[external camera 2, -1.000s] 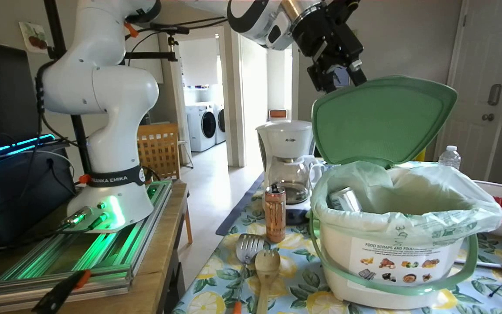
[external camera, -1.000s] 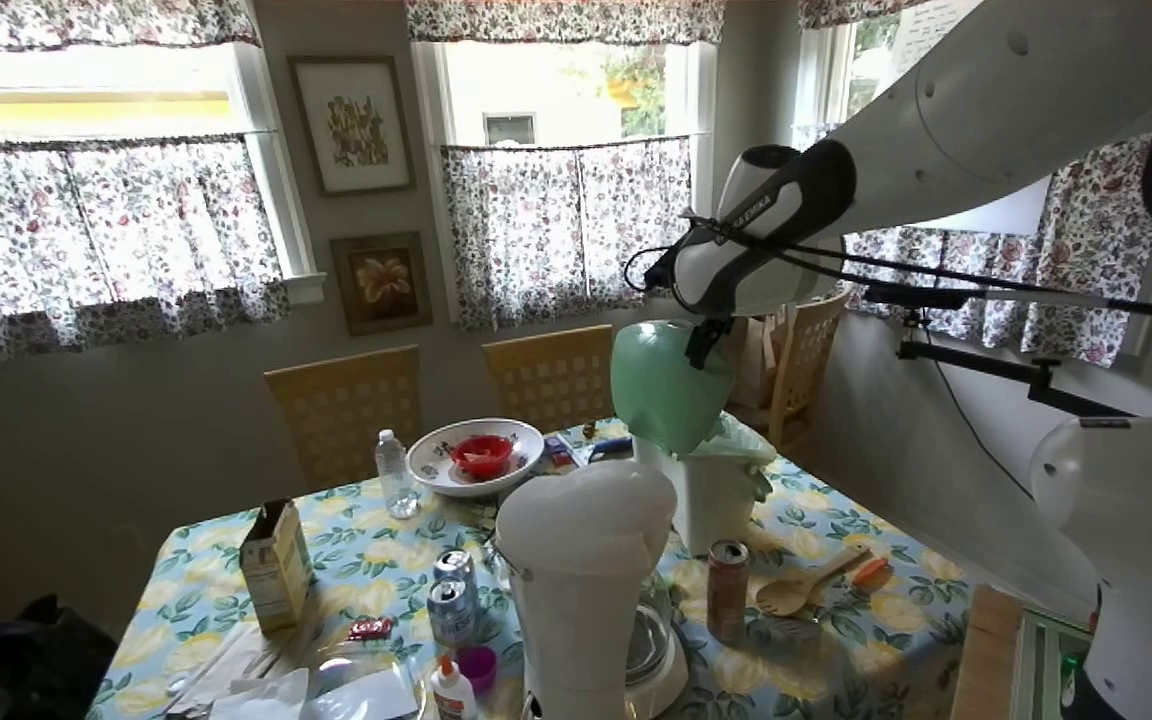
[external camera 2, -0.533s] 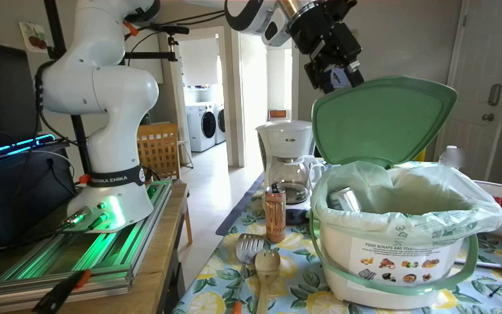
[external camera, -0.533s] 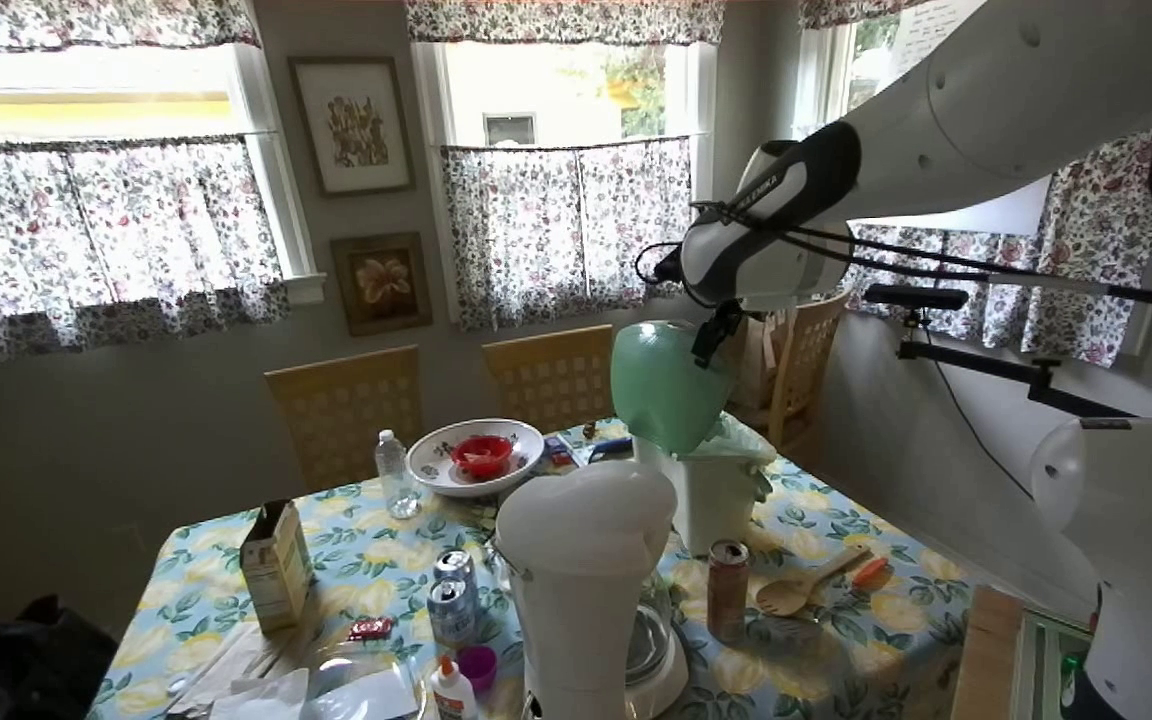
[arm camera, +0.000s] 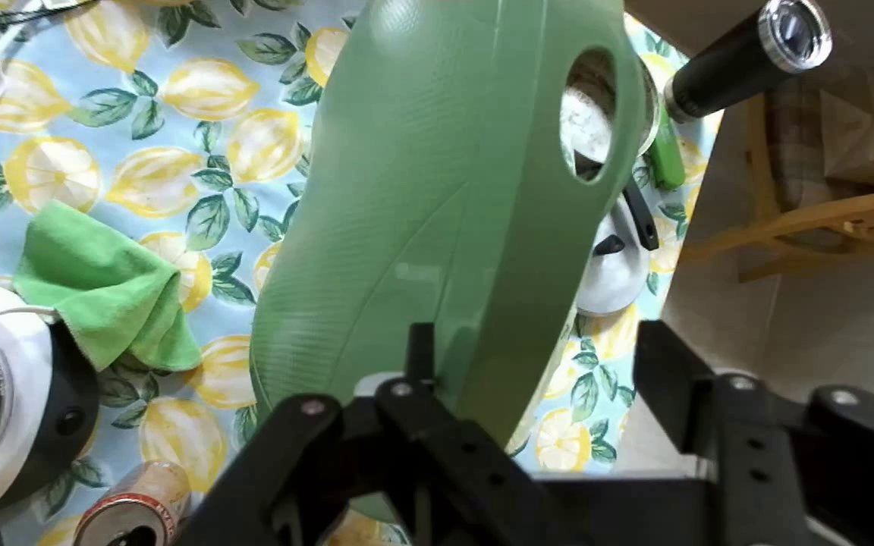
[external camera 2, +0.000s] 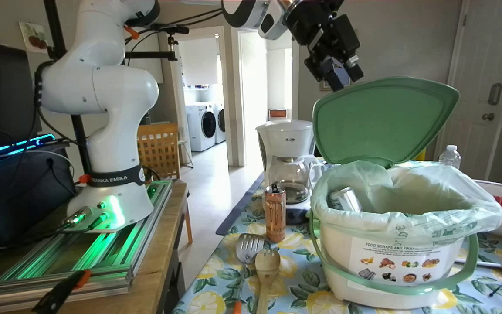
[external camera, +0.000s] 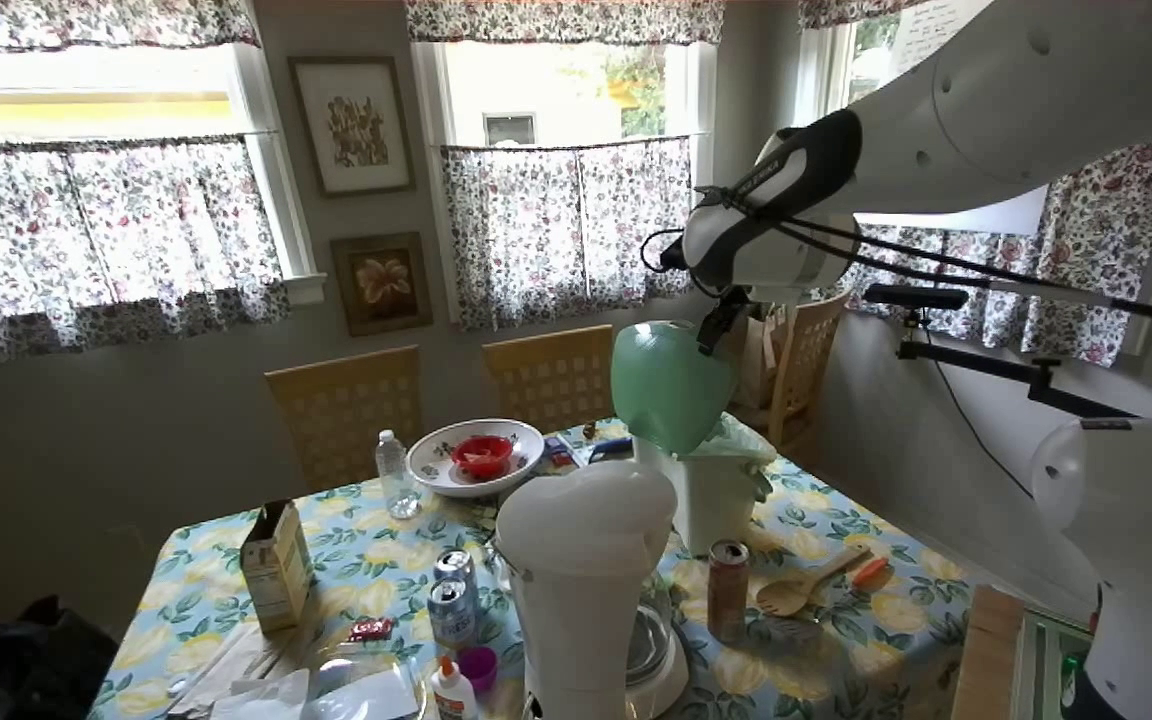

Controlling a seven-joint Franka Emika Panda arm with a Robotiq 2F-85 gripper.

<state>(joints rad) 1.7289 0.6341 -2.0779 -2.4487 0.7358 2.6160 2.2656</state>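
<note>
A green lid (external camera 2: 381, 122) stands raised at the back of a white food-scraps bin (external camera 2: 342, 274). A pale green liner (external camera 2: 434, 226) is folded over the bin's rim, and a silver can (external camera 2: 347, 200) lies inside. My gripper (external camera 2: 345, 80) is at the lid's upper edge, on the robot's side. In the wrist view the gripper (arm camera: 539, 364) is open. One fingertip (arm camera: 421, 353) overlaps the lid's outer face (arm camera: 376, 227); the opposite fingertip (arm camera: 668, 371) is beyond the lid's side edge, apart from it. Whether the nearer fingertip touches the lid, I cannot tell.
A white coffee maker (external camera 2: 286, 141) and an orange can (external camera 2: 275, 213) stand beside the bin. Near them lie a metal spatula (external camera 2: 249, 248) and a wooden fork (external camera 2: 267, 266). A white bowl (external camera: 436, 465), a bottle (external camera: 396, 475) and a carton (external camera: 276, 570) occupy the table's far side.
My gripper's fingers have drawn closer together. The wrist has risen slightly and shifted a little toward the robot's base. The lid has moved barely, tilting a touch.
</note>
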